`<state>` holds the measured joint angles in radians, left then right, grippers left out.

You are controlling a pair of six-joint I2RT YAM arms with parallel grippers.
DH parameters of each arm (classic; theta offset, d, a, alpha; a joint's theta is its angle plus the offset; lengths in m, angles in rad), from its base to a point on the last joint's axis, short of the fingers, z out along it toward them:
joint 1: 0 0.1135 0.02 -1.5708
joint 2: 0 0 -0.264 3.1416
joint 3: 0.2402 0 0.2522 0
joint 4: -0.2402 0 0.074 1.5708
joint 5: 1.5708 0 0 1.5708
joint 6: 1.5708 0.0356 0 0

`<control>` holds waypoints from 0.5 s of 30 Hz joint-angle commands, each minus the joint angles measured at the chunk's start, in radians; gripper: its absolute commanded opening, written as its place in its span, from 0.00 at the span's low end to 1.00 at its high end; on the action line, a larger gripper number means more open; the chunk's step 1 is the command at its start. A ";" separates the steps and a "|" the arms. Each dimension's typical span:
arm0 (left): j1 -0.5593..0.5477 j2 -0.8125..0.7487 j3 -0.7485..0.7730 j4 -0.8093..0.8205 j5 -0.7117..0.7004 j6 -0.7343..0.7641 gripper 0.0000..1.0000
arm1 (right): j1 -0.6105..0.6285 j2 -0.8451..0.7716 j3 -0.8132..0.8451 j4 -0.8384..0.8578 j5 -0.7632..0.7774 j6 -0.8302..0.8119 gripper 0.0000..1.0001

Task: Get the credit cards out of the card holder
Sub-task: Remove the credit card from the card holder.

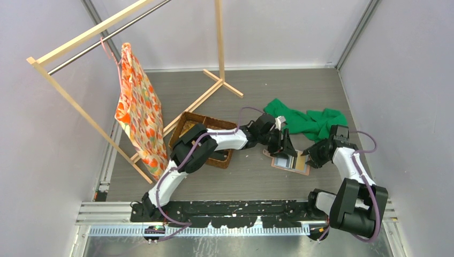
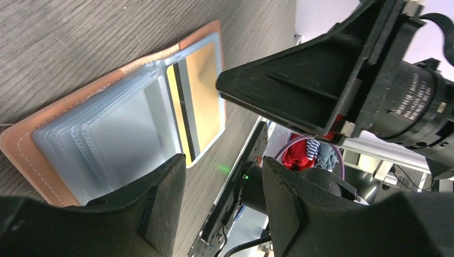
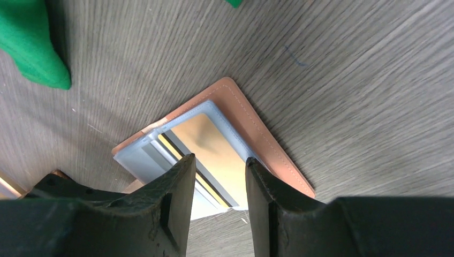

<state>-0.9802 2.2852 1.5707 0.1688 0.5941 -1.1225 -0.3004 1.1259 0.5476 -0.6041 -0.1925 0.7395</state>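
Open on the worktop (image 1: 251, 176) right of centre, the card holder (image 1: 290, 160) looked light and floppy, its gold card (image 3: 214, 144) stiff, slick, best pinched at its exposed edge; left claw (image 2: 222, 198) and right claw (image 3: 219, 198) hung spread, empty.

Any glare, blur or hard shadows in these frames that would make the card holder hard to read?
Top external: even light and soft shadows, but the card holder is small and partly hidden. Left wrist: there is a pale sheen on its clear sleeves, and the far background looks soft. Right wrist: the grain on the table is sharp, with a dark reflection on the gold card.
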 commanded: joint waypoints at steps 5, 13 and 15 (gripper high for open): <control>-0.003 0.012 0.030 0.067 0.004 -0.011 0.56 | -0.013 0.053 -0.018 0.078 -0.005 0.003 0.44; -0.003 0.026 0.056 0.007 0.009 0.021 0.56 | -0.014 0.080 -0.025 0.093 -0.005 0.010 0.44; -0.003 0.030 0.069 -0.029 0.009 0.046 0.57 | -0.015 0.091 -0.032 0.102 -0.017 0.013 0.44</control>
<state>-0.9802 2.2990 1.5925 0.1753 0.5949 -1.1179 -0.3119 1.1851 0.5365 -0.5377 -0.2043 0.7437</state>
